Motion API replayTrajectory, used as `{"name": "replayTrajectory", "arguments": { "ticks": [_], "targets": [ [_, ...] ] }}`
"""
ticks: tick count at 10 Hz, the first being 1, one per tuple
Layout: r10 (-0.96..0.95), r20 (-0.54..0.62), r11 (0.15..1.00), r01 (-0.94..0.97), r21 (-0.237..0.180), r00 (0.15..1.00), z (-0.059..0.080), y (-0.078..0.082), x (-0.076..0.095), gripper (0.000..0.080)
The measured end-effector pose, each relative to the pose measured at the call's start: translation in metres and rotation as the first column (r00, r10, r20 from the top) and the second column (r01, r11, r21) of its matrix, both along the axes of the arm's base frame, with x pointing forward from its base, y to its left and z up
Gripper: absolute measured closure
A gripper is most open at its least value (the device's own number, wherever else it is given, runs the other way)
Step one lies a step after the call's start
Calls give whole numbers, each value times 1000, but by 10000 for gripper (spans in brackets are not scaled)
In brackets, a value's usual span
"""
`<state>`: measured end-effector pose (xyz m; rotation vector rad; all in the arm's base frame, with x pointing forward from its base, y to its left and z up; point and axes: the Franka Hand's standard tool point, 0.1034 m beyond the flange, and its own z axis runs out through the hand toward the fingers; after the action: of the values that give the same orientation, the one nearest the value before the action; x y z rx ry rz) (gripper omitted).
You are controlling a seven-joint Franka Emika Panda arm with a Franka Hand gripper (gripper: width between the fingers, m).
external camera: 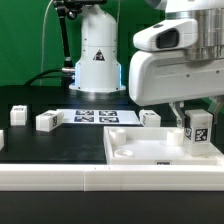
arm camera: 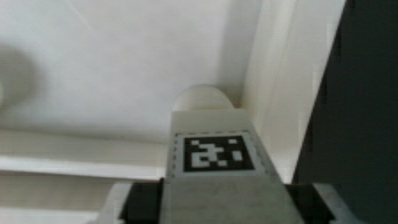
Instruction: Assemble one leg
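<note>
My gripper (external camera: 195,118) is shut on a white leg (external camera: 197,130) with a black-and-white tag on its face. It holds the leg upright over the near right corner of the large white square panel (external camera: 150,152) at the exterior view's right. In the wrist view the leg (arm camera: 217,140) runs out from between my fingers (arm camera: 128,200), its rounded tip close to the panel's raised rim (arm camera: 267,60). I cannot tell whether the tip touches the panel.
Loose white legs lie on the black table: one (external camera: 47,121) and one (external camera: 19,114) at the exterior view's left, one (external camera: 150,117) behind the panel. The marker board (external camera: 95,117) lies behind them. My own arm's white base rises at the back.
</note>
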<state>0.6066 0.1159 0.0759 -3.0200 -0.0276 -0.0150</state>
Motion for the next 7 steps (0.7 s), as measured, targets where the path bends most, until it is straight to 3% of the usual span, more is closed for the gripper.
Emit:
{"name": "replayTrajectory", "arguments": {
  "ticks": [3,7],
  "targets": [
    [-326,-33,945,327,17,945,0,0,0,505],
    [-685,-73,725,688,21,725,-4,5,-1,505]
  ]
}}
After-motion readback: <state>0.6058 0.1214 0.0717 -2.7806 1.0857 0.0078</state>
